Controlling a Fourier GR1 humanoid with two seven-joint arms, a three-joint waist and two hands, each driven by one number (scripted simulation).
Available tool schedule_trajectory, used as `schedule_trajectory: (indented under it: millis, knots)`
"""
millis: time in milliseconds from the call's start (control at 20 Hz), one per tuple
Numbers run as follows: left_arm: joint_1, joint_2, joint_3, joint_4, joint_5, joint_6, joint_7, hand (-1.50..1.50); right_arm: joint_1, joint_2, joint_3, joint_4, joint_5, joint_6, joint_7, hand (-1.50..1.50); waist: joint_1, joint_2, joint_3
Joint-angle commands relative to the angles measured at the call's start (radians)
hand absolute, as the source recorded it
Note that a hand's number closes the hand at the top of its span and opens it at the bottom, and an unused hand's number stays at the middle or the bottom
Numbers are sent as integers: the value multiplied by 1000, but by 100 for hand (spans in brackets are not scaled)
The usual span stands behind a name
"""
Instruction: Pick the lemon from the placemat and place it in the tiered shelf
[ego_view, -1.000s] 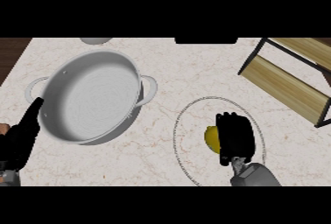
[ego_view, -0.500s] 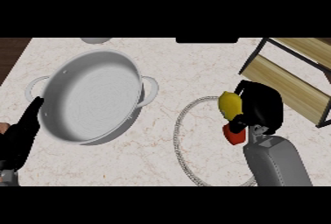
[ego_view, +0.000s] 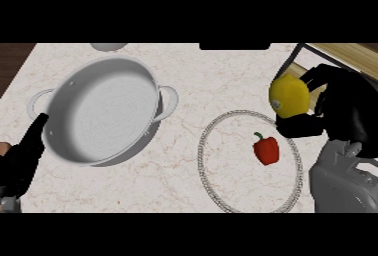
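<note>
My right hand (ego_view: 339, 107) is curled round the yellow lemon (ego_view: 289, 96) and holds it up in the air, above the right rim of the round placemat (ego_view: 214, 165). Behind the hand, at the top right corner, stands the tiered shelf (ego_view: 347, 52) with its dark frame and wooden boards; the hand hides most of it. A small red bell pepper (ego_view: 266, 149) lies on the placemat. At the lower left edge, my left hand (ego_view: 22, 157) rests with its fingers straight, beside the pot.
A large grey pot (ego_view: 103, 117) with two side handles sits on the marble counter to the left of the placemat. A small grey round object (ego_view: 109, 46) shows at the counter's far edge, cut off by the frame.
My right hand closed on the lemon on the placemat, lifted it and carried it up and to the right toward the shelf, uncovering the red pepper. The left hand stayed put.
</note>
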Motion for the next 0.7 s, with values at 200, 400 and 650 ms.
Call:
schedule_trajectory:
  millis: [200,400,650]
  knots:
    - [-42,-39,-30,36,-31,10,31,0,-177,-24,-93,-235,-48,127,162,150,-5,4,-6]
    - [-27,-23,-7,20,-19,-16,34,0,-300,-61,-188,-250,-115,205,200,150,-2,4,-6]
    - [-34,6,26,22,-2,-41,41,0,-439,-136,-202,-218,-42,236,224,150,-1,2,-6]
